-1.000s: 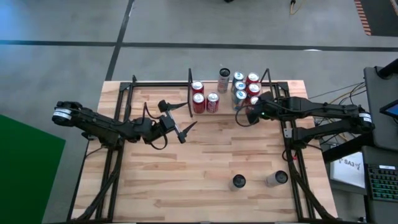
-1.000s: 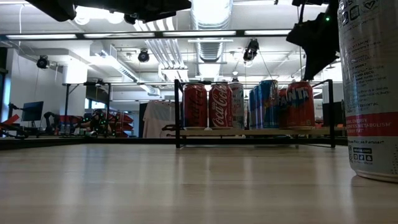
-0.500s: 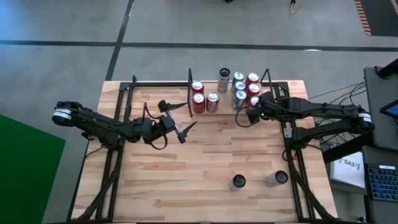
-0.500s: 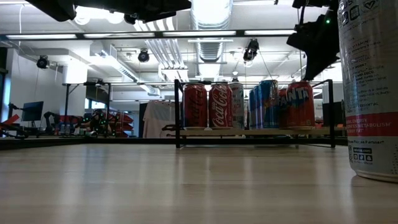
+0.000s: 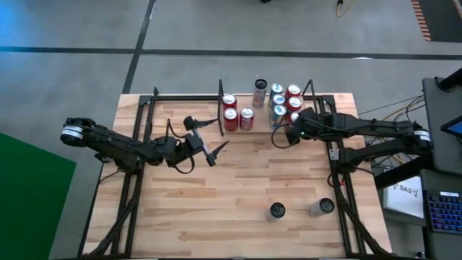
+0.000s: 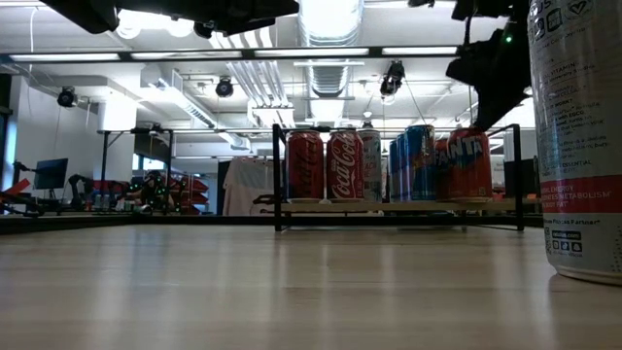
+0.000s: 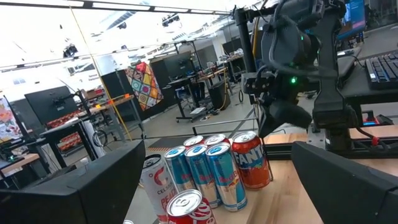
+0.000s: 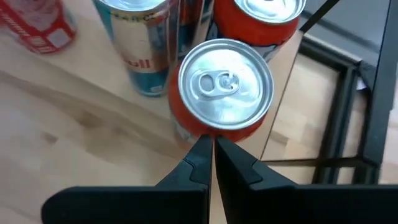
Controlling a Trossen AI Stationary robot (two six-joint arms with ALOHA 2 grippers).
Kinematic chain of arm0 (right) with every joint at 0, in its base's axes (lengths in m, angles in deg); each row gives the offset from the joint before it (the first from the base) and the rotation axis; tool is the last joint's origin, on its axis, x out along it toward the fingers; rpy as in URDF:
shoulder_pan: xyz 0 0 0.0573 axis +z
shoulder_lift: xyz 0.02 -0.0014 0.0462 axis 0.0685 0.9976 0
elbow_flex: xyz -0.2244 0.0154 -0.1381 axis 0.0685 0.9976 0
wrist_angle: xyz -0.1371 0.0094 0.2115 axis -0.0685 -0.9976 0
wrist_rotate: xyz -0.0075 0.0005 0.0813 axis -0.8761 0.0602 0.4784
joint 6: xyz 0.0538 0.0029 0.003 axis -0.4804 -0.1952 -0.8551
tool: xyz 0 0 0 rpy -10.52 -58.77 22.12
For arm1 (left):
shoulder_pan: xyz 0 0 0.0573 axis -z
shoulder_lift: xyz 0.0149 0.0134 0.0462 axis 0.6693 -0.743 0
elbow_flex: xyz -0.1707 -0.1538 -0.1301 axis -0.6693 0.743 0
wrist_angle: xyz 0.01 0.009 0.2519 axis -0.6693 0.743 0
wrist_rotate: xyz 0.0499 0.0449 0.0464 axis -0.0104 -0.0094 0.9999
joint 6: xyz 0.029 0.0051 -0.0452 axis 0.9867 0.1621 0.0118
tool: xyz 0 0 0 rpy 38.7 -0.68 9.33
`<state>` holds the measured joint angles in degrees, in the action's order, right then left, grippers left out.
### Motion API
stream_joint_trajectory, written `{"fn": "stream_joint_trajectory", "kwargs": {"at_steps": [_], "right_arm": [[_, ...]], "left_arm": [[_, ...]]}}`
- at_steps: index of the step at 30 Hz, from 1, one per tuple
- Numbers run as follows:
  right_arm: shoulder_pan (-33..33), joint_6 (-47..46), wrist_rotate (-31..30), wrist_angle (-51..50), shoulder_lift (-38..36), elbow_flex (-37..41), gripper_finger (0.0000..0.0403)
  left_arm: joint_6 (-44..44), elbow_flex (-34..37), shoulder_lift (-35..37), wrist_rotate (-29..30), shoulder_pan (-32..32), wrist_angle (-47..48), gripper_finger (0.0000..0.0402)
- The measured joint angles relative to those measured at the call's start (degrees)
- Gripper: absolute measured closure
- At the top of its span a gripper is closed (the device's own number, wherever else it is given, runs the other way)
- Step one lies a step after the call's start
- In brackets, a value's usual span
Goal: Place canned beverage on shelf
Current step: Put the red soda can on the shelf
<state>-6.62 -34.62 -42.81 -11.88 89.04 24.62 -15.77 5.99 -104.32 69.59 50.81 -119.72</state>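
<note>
The shelf (image 5: 261,121) stands at the table's far middle, and several cans stand upright on its light-wood board (image 6: 389,206): red ones (image 5: 229,114) on the left, blue and orange ones (image 5: 279,100) on the right. An orange can (image 8: 225,87) stands at the group's near right. My right gripper (image 5: 302,126) hangs shut above the shelf's near right part, its tips (image 8: 211,149) pointing slantwise down at that can's near side. My left gripper (image 5: 210,145) hovers open above the table's middle left, pointing level at the shelf with nothing between its fingers.
Two more cans (image 5: 276,211) (image 5: 321,207) stand upright on the table near its near right edge; one of them looms large in the low view (image 6: 578,136). The shelf's black posts and rails (image 8: 348,93) stand close to the right gripper. Bare planks lie between the arms.
</note>
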Motion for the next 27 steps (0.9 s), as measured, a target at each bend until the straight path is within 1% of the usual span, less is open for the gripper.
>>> {"fn": "stream_joint_trajectory", "kwargs": {"at_steps": [3,8,16,22,24,27], "right_arm": [[0.00,0.36,-1.99,0.02,1.74,0.01,0.0394],[0.00,0.32,-2.03,-0.02,2.88,0.01,0.0394],[0.00,0.31,-2.14,-0.66,2.57,0.01,0.0394],[0.00,-0.13,-5.94,-3.12,1.68,0.01,0.0394],[0.00,-0.14,-5.53,-4.48,1.06,-0.35,0.0394],[-0.21,-0.16,-3.46,-5.58,-0.18,-2.85,0.0394]], "left_arm": [[-0.12,0.01,0.02,0.00,0.00,0.15,0.0012],[-0.12,0.02,0.00,0.00,0.00,0.27,0.0012],[-0.57,0.02,0.00,0.00,0.00,0.31,0.0012],[-0.57,0.02,0.00,0.00,0.00,0.31,0.0012],[-0.57,0.02,0.00,0.00,0.00,0.31,0.0013],[-0.82,0.00,0.00,0.00,0.00,0.31,0.0012]]}}
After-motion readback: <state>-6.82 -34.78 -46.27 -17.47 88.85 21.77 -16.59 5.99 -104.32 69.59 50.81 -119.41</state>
